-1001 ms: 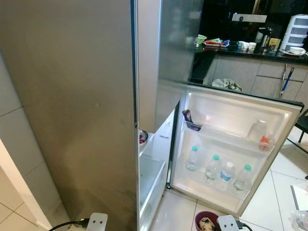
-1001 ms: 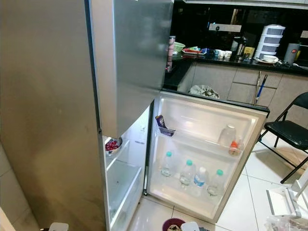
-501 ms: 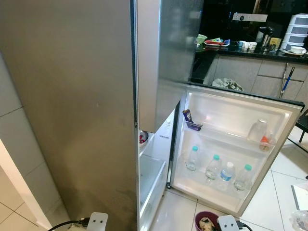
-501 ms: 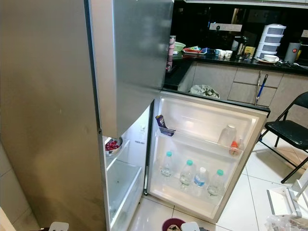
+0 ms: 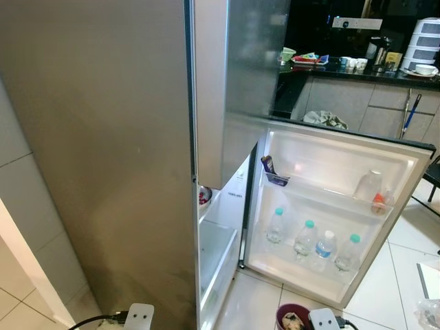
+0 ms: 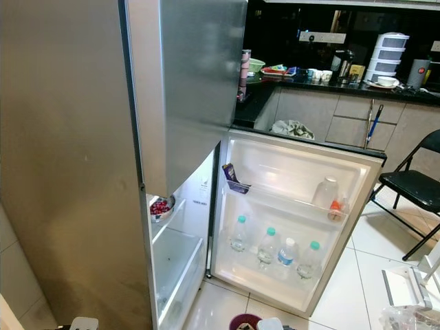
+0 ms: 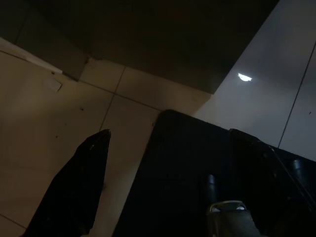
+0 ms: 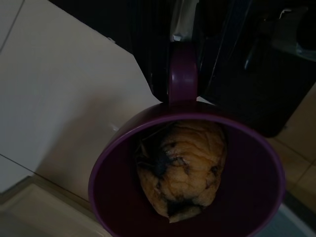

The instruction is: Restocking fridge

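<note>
A tall steel fridge [image 5: 117, 158] stands before me with its lower door [image 5: 323, 161] swung open to the right. Several water bottles [image 5: 304, 238] stand in the door's bottom shelf, and a clear jar and an orange-capped bottle [image 5: 377, 201] on the shelf above. Inside are a bowl of red fruit [image 6: 160, 207] and a white drawer [image 5: 214, 251]. My right gripper [image 8: 182, 64] hangs low, shut on the handle of a purple mug [image 8: 123, 197] that holds a wrinkled brown lump [image 8: 180, 168]. The mug [image 5: 292, 318] shows at the bottom edge of the eye view. My left gripper [image 7: 170, 134] hangs open over the floor tiles.
A dark counter [image 5: 357, 72] with cups, a plate and stacked white containers [image 6: 385, 58] runs along the back. A black folding chair [image 6: 416, 185] stands at the right. A white frame and a plastic bag [image 6: 405, 302] lie on the tiled floor at the right. A tiled wall [image 5: 17, 206] is left of the fridge.
</note>
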Tool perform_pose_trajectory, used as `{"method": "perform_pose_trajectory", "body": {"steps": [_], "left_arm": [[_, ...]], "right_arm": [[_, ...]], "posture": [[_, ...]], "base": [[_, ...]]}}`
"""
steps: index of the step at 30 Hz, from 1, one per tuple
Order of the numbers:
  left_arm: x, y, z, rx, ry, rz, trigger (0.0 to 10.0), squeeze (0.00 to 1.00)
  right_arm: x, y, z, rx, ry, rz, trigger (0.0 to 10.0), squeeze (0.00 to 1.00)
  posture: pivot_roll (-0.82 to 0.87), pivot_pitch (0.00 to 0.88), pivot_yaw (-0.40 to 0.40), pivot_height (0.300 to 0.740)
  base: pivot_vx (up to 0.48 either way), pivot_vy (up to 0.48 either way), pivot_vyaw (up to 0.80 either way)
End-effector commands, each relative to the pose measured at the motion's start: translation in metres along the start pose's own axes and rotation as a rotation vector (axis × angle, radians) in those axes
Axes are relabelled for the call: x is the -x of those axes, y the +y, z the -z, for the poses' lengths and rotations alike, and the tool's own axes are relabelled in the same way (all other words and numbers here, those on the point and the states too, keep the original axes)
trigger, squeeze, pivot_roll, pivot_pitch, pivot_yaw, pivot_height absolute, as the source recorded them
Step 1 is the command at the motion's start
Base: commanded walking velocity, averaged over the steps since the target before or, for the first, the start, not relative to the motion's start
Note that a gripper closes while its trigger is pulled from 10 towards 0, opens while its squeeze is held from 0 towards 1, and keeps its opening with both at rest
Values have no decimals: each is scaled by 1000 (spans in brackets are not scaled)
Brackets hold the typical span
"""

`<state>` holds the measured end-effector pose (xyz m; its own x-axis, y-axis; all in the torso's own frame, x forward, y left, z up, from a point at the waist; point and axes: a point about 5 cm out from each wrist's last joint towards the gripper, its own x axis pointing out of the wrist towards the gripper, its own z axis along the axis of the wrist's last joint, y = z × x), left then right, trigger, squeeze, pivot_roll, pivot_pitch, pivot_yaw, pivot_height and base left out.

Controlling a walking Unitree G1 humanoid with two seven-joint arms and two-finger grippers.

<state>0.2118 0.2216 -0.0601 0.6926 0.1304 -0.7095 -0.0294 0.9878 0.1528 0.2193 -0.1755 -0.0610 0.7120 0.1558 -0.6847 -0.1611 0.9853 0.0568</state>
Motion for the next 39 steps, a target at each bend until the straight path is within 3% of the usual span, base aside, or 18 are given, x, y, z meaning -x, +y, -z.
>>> {"method": "perform_pose_trajectory", "body": {"steps": [1, 2, 3, 4, 5, 6, 7, 8, 9, 10, 11, 12, 13, 16, 17, 26, 28, 39], "left_arm": [[1, -2, 4, -11, 16, 11, 10000, 0], [1, -2, 4, -11, 17, 10, 10000, 0], [1, -1, 4, -12, 17, 10, 10000, 0], [1, -1, 4, -13, 19, 9, 10000, 0], [1, -1, 4, -13, 19, 9, 10000, 0], [1, -1, 4, -15, 20, 10, 10000, 0], [1, -1, 4, -15, 20, 10, 10000, 0], [1, -1, 4, -15, 20, 10, 10000, 0], [1, -1, 4, -15, 20, 10, 10000, 0], [0, -1, 4, -15, 20, 10, 10000, 0], [0, -1, 3, -16, 19, 12, 10000, 0], [0, -1, 3, -16, 19, 13, 10000, 0], [0, -2, 2, -16, 18, 13, 10000, 0], [0, -2, 2, -16, 18, 14, 10000, 0], [0, -2, 2, -16, 19, 15, 10000, 0], [0, -3, 0, 8, 3, 30, 10000, 0], [0, -6, -1, 81, -8, 61, 10000, 0], [-1, -9, -8, 52, -58, 65, 10000, 0]], "right_arm": [[0, 0, 1, -5, 4, 8, 6157, 0], [1, -2, 2, -11, 8, 23, 10000, 0], [1, -2, 2, -47, 5, 9, 10000, 0], [1, -1, 2, -53, 3, -6, 0, 0], [1, -1, 2, -53, 3, -6, 0, 0], [1, -2, 2, -33, 2, 1, 1765, 0], [1, -2, 2, -33, 2, 1, 1765, 0], [1, -4, 2, -12, 4, 23, 4902, 0], [1, -4, 2, -12, 4, 23, 4902, 0], [1, -4, 2, -51, 1, 18, 10000, 0], [2, -3, 3, -81, -3, -7, 0, 0], [2, -3, 4, -84, -4, -21, 0, 0], [3, -4, 6, -78, 12, 4, 7451, 0], [3, -6, 8, -65, 25, 27, 7451, 0], [3, -6, 9, -56, 35, 33, 10000, 0], [1, -5, 5, -5, 36, 32, 10000, 0], [1, -4, 4, 6, 38, 30, 10000, 0], [0, -4, 5, 21, 61, 32, 10000, 0]], "posture": [[-6, 35, -38, 734], [-6, 35, -38, 734], [-7, 36, -36, 734], [-9, 34, -35, 734], [-9, 34, -35, 734], [-9, 35, -35, 734], [-9, 35, -35, 734], [-9, 35, -35, 734], [-9, 35, -35, 734], [-10, 36, -33, 734], [-10, 36, -34, 734], [-8, 36, -35, 734], [-9, 36, -34, 734], [-9, 36, -34, 734], [-9, 34, -33, 734], [-7, 36, -31, 734], [-6, 35, -31, 734], [-2, 21, -38, 734]], "base": [[0, 0, 0], [0, 0, 0], [0, 0, 0], [0, 0, 0], [0, 0, 0], [0, 0, 0], [0, 0, 0], [0, 0, 0], [0, 0, 0], [0, 0, 0], [0, 0, 0], [0, 0, 0], [0, 0, 0], [0, 0, 0], [0, 0, 0], [0, 0, 0], [0, 0, 0], [0, 0, 0]]}}
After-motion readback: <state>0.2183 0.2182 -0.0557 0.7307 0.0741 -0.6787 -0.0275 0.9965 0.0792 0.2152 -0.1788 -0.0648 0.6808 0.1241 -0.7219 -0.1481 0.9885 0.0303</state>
